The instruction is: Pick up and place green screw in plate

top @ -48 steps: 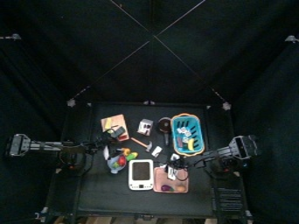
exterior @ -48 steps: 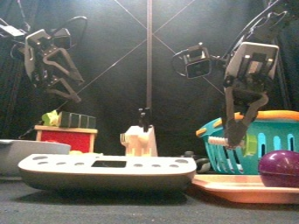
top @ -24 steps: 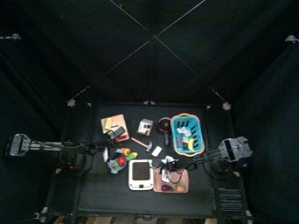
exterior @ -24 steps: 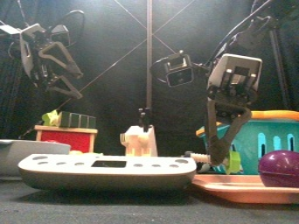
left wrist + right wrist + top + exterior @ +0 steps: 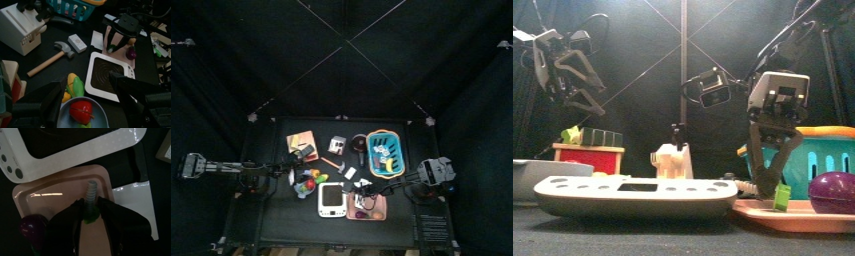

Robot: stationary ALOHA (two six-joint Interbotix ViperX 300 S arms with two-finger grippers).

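Right gripper [image 5: 90,220] points down over the plate [image 5: 40,195] at lower right of the front view; its jaws stand parted, the green screw [image 5: 91,203] between them, grey threaded shaft projecting over the smooth pink dish. Whether they still pinch it cannot be told. Left gripper [image 5: 83,97], raised at upper left, jaws apart, holds nothing

arms: black, cabled | right gripper [image 5: 782,190]: black jaws, grey wrist housing

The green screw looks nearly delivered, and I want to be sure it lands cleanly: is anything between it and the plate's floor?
Nothing visible blocks it. The green screw sits between the right gripper's jaws directly over bare pink plate. The purple eggplant lies off to one side on the plate, apart from the screw.
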